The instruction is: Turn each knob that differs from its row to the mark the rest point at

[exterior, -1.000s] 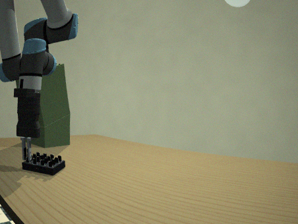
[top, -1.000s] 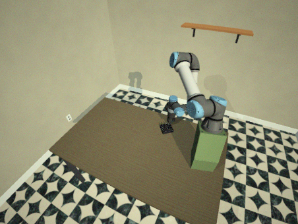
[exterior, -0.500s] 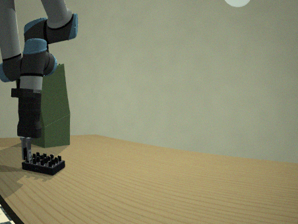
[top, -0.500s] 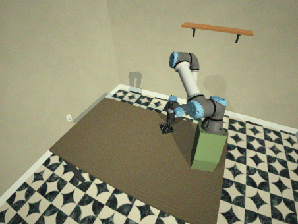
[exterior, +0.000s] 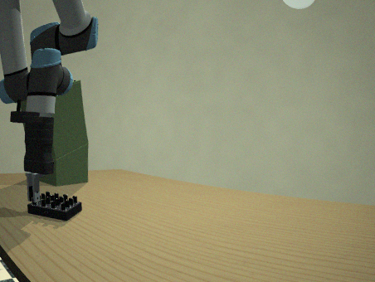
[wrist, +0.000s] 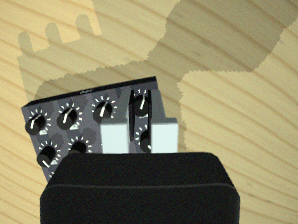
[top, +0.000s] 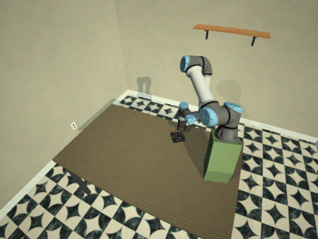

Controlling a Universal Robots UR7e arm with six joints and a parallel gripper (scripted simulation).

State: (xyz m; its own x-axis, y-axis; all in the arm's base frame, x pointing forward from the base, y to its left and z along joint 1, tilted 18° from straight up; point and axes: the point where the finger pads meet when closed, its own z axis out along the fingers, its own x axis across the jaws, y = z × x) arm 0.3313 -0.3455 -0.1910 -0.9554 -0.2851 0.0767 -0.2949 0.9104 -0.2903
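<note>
Top view first: the knob box (top: 178, 136) stands on the brown table (top: 116, 154), close to the green pedestal (top: 221, 159) of the arm. The gripper (top: 180, 129) is directly above the box's far edge. From this height the knobs are too small to read, so a tilt or slide of the box could hardly be noticed here.

Exterior view: the gripper (exterior: 32, 193) comes straight down onto the end of the box (exterior: 55, 208) nearest to the pedestal (exterior: 68, 141), and its fingertips are down among the knobs. The box seems to sit flat on the table (exterior: 207, 232). I judge that it is light, so any sideways pull or lift of the wrist while gripping could drag it or raise one foot.

Wrist view: the two pale fingers stand on both sides of one knob (wrist: 143, 137) in the column at the box's right edge, and the jaws appear closed on it. This knob is in plain view, and its white line points up, slightly right, but I cannot read its label. The next knob toward the gripper body is very near, and a finger could brush it during the turn and spoil a correct setting. Other risks are slipping on the knob, turning past the row's mark, or forcing it against an end stop.
</note>
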